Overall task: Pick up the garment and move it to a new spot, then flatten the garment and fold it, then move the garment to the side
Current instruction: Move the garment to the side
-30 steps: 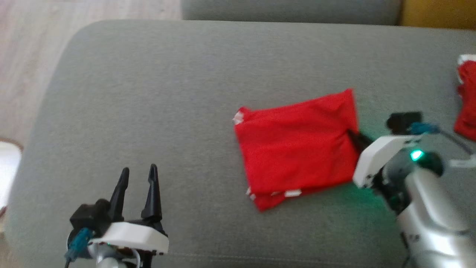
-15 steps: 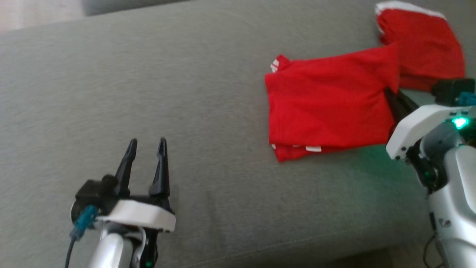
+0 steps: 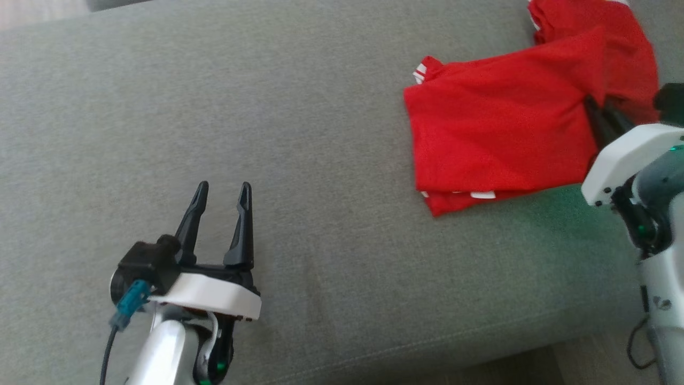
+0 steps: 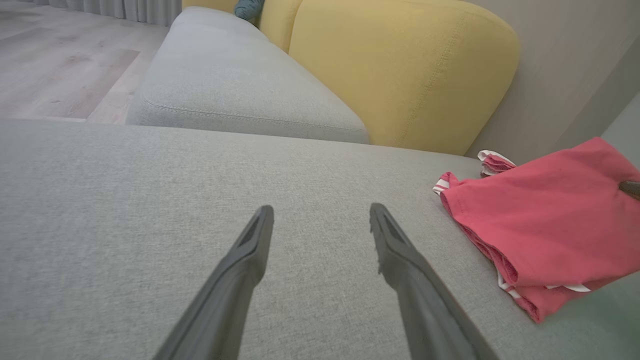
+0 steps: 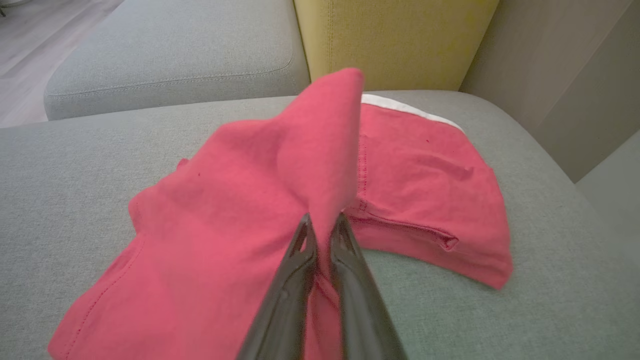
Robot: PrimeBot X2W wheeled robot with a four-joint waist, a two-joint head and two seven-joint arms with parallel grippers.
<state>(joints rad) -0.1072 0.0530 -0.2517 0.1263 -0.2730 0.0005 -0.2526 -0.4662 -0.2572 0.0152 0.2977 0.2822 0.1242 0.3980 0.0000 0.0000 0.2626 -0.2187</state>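
While the left gripper (image 3: 224, 185) hung open well apart, the right gripper (image 5: 322, 217) pinched the folded garment's (image 3: 497, 128) edge between its fingertips.

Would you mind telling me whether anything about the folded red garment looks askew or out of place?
Yes. The folded garment is pinched at its right edge by the right gripper, so that corner peaks upward right against a second red garment. Its lower layer also pokes out along the near edge, white stripes showing.
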